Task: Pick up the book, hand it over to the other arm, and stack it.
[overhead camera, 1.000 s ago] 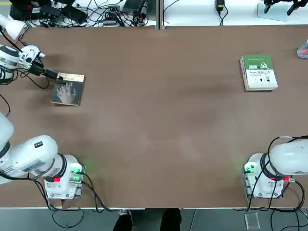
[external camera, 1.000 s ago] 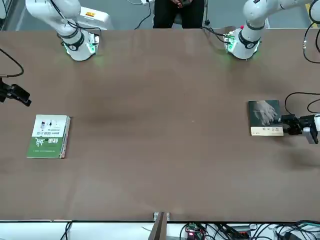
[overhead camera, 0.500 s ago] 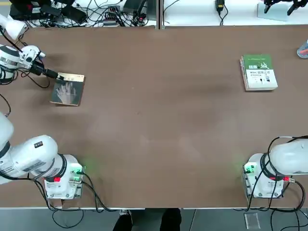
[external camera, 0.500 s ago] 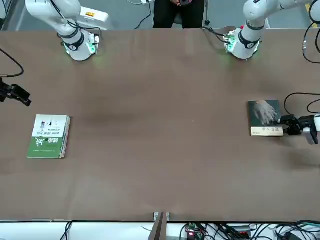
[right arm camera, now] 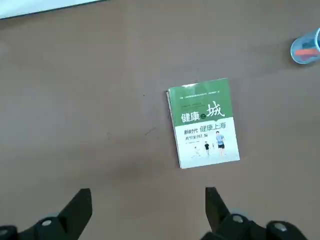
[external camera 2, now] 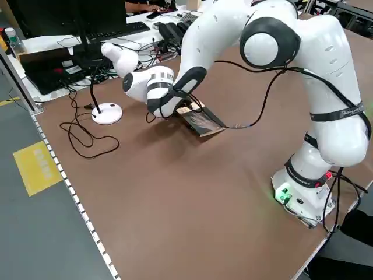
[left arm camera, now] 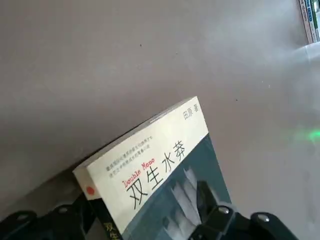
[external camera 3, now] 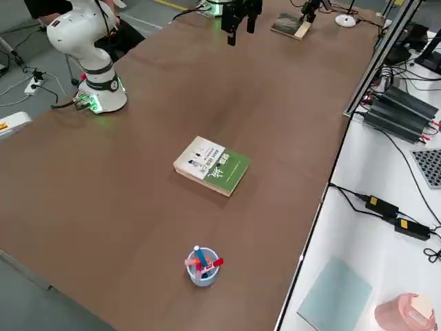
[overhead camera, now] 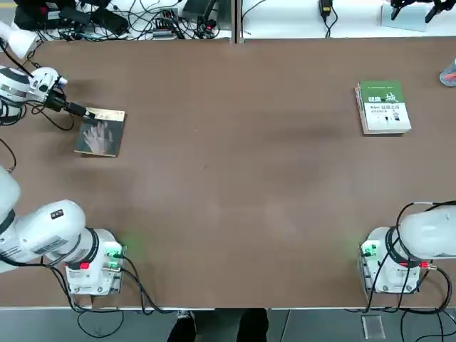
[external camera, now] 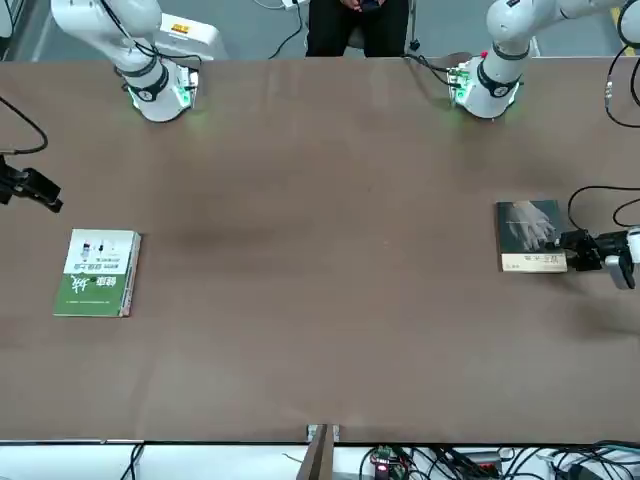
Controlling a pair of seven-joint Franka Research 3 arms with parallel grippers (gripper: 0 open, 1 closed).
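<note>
Barely anything had moved since the earlier frames: the left gripper had eased in a touch, and the book sat where it was. Landmark for all places below: the green-and-white book [overhead camera: 385,107].

Biggest first. Our table [overhead camera: 235,214] ran out on all sides of the landmark. We had the left arm [external camera 2: 344,116] reaching out on the landmark's far left and bending back in toward the thin book. The right arm [overhead camera: 427,239] had its base on the robot's side of the landmark and its gripper end beyond it, up off the table.

The thin dark book [overhead camera: 100,135] lay well left of the landmark, slightly nearer the robot, hand picture facing up. Pen cup [external camera 3: 202,267]: right of the landmark and a bit farther out.

Progress: early, we judged. We had reached the book and were lining up the grasp. Pick, handover and stacking were all left; the landmark, our likely stacking spot, had nothing on top.

Pose: the left gripper [left arm camera: 142,195] came in low from the thin book's outer side, away from the landmark. Its fingers were still fairly wide, one beside the spine and one over the cover; we saw no firm hold. The right gripper [right arm camera: 150,191] waited beyond the landmark, fingers wide, nothing between them. Next we'd need a squarer pinch across the thin edge, or the cover could slip.
</note>
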